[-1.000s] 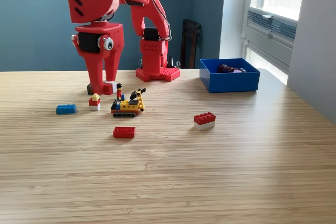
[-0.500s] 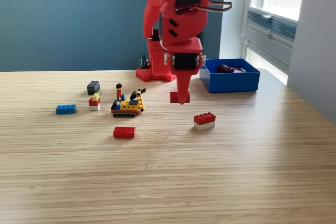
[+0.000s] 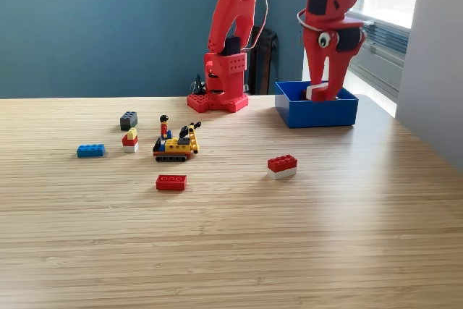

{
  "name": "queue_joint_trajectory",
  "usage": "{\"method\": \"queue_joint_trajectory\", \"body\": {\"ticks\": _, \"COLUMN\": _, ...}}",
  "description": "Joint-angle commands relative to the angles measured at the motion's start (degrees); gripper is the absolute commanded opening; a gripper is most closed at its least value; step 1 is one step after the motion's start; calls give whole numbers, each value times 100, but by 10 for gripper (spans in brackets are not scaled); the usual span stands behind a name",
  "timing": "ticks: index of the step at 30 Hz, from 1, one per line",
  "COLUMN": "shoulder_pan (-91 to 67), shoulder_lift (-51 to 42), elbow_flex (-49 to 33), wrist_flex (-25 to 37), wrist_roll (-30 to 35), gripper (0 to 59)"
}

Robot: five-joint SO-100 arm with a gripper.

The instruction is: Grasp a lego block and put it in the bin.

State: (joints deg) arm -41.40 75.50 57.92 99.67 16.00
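Gripper [image 3: 318, 93] over the bin [image 3: 316, 112]
It hung just over the shallow bright-blue bin, jaws clamped on a red-and-white block [image 3: 315, 90].

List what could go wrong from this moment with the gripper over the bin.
1. The gripper holds a red-and-white block above the blue bin, at its right half in the exterior view; released off-centre, it might bounce off the wall.
2. The bin sits near the table's far right edge; a downward nudge from the arm could push it toward that edge.
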Motion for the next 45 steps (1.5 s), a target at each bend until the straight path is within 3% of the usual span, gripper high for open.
{"method": "queue_joint_trajectory", "body": {"ticks": 1, "shoulder_pan": -844, "shoulder_lift": 1371, "elbow_flex": 149, "wrist_flex": 281, "wrist_roll": -123, "gripper": 0}}
{"method": "queue_joint_trajectory", "body": {"ticks": 11, "shoulder_pan": -2382, "shoulder_lift": 2118, "elbow_flex": 1037, "wrist_flex": 272, "wrist_roll": 158, "gripper": 0}}
{"method": "queue_joint_trajectory", "body": {"ticks": 22, "shoulder_pan": -3103, "shoulder_lift": 2118, "elbow_flex": 1160, "wrist_flex": 272, "wrist_roll": -105, "gripper": 2}}
{"method": "queue_joint_trajectory", "body": {"ticks": 25, "shoulder_pan": -3164, "shoulder_lift": 2118, "elbow_flex": 1169, "wrist_flex": 272, "wrist_roll": -185, "gripper": 139}}
{"method": "queue_joint_trajectory", "body": {"ticks": 28, "shoulder_pan": -3155, "shoulder_lift": 2118, "elbow_flex": 1178, "wrist_flex": 272, "wrist_roll": -229, "gripper": 204}}
{"method": "queue_joint_trajectory", "body": {"ticks": 45, "shoulder_pan": -2470, "shoulder_lift": 2180, "elbow_flex": 1266, "wrist_flex": 264, "wrist_roll": -211, "gripper": 219}}
